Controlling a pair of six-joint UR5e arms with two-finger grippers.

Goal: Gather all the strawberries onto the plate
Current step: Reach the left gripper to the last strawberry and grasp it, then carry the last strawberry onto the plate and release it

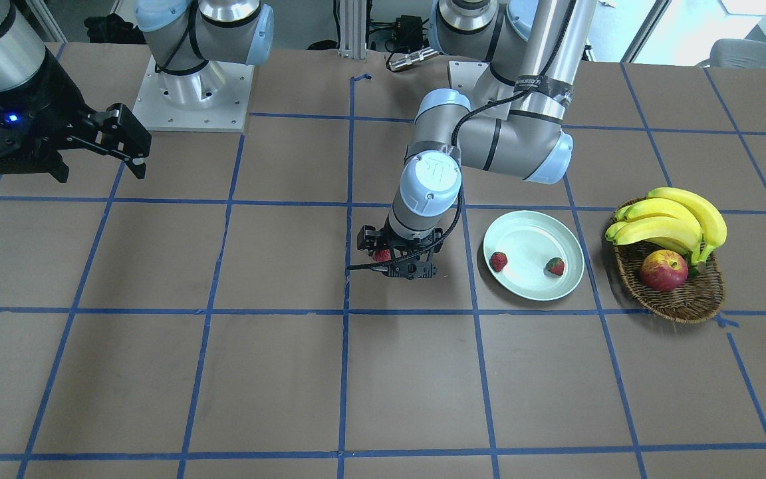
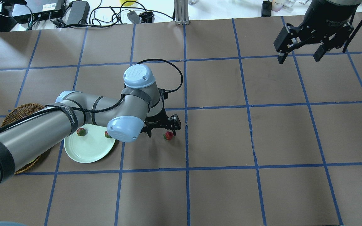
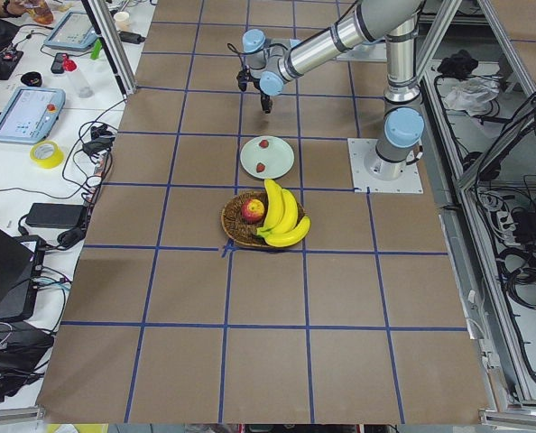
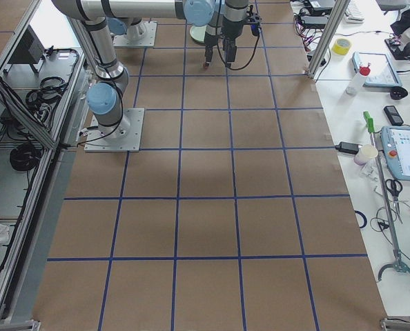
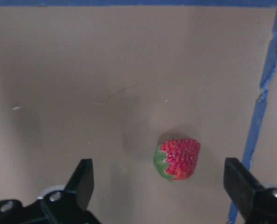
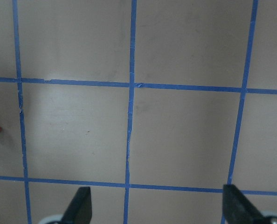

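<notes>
Two strawberries point(image 1: 499, 261) point(image 1: 555, 267) lie on the pale mint plate point(image 1: 529, 233). A third strawberry point(image 5: 178, 158) lies on the brown table beside a blue tape line; it also shows in the overhead view point(image 2: 168, 135). My left gripper point(image 5: 161, 186) is open and hovers low over this strawberry, which lies between its fingers without touching them. In the front view the left gripper point(image 1: 399, 263) is to the left of the plate. My right gripper point(image 2: 299, 58) is open and empty, high above the far right of the table.
A brown wicker basket point(image 1: 682, 299) holding bananas point(image 1: 672, 219) and a red-yellow apple point(image 1: 663, 271) stands just beyond the plate, on the robot's left. The left arm's forearm point(image 2: 42, 131) reaches over the basket and part of the plate.
</notes>
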